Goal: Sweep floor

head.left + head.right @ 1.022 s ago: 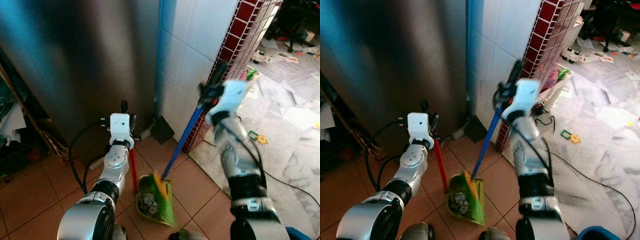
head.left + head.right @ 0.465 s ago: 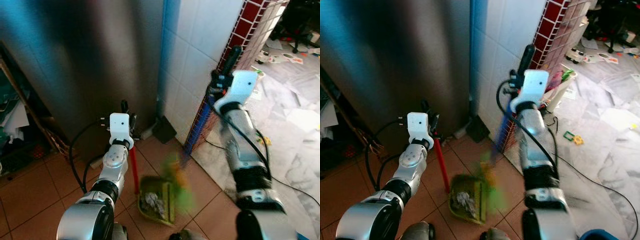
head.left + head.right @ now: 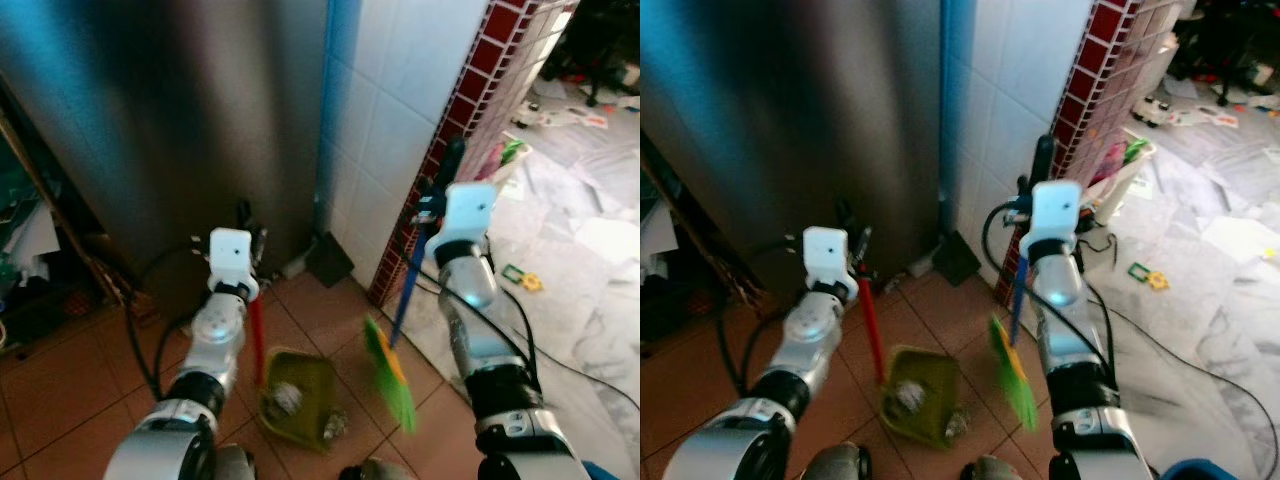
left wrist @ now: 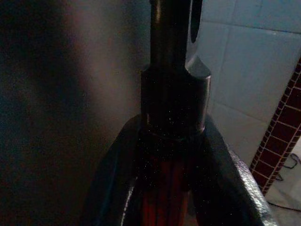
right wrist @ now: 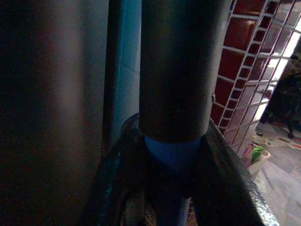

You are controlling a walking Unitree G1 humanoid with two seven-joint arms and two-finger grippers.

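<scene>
1. Left pincer (image 3: 247, 222) clamps the dustpan's red handle (image 3: 256, 335); green dustpan (image 3: 297, 398) on the tiled floor (image 3: 60, 395) holds debris.
2. Right pincer (image 3: 437, 200) grips the blue broom (image 3: 408, 290); bristles (image 3: 390, 372) at the pan's 3 o'clock.

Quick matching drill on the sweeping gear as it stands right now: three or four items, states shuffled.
Items:
1. broom head
2. dustpan
3. left gripper
4. right gripper

States:
A. clamped on a blue handle
B. on the tiles, debris inside
C. green bristles, off to the pan's right
D. clamped on a red handle

Pairs: 1-C, 2-B, 3-D, 4-A
</scene>
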